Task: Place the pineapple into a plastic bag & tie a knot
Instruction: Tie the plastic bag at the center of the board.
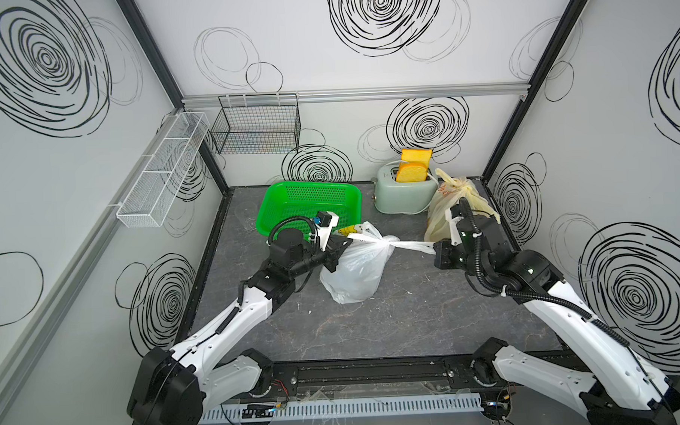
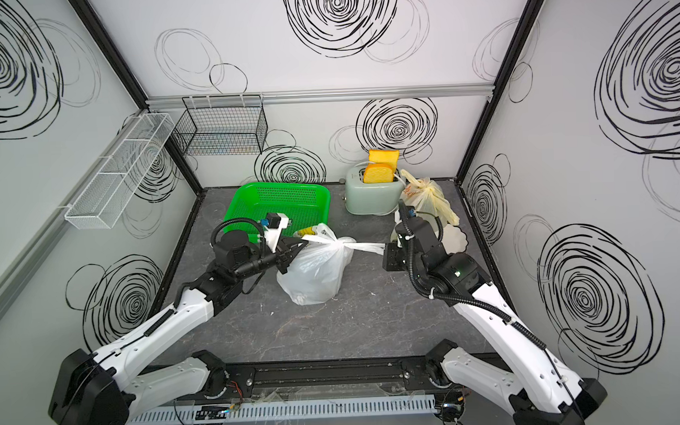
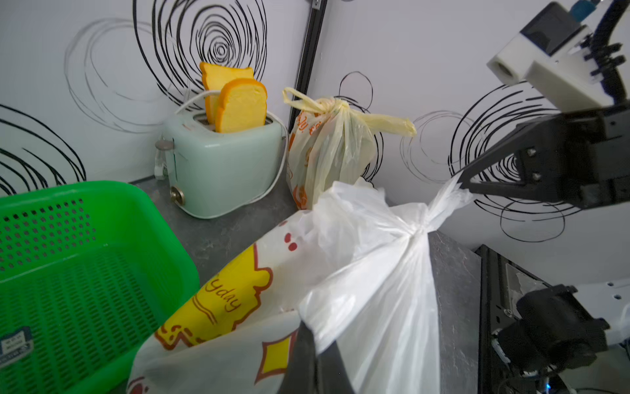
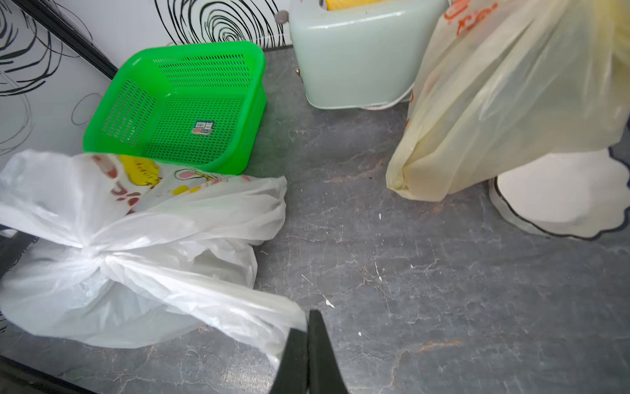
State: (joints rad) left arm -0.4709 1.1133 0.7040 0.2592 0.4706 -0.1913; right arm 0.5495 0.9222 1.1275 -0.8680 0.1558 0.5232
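A white plastic bag (image 1: 356,271) stands bulging in the middle of the grey table, also seen in the right wrist view (image 4: 136,290). Its two handles are twisted into a knot (image 1: 387,243) at the top. The handle ends stretch out taut to either side. My left gripper (image 1: 350,240) is shut on the left end, and the left wrist view (image 3: 312,337) shows the plastic pinched there. My right gripper (image 1: 435,251) is shut on the right end, with film caught between its tips (image 4: 305,327). The pineapple is hidden; the bag's cloudy film lets nothing inside be made out.
A green basket (image 1: 311,206) sits behind the left gripper. A mint toaster (image 1: 404,195) with bread slices stands at the back. A knotted yellowish bag (image 1: 455,205) and a white scalloped plate (image 4: 562,198) lie close behind the right arm. Wire baskets (image 1: 255,127) hang on the walls.
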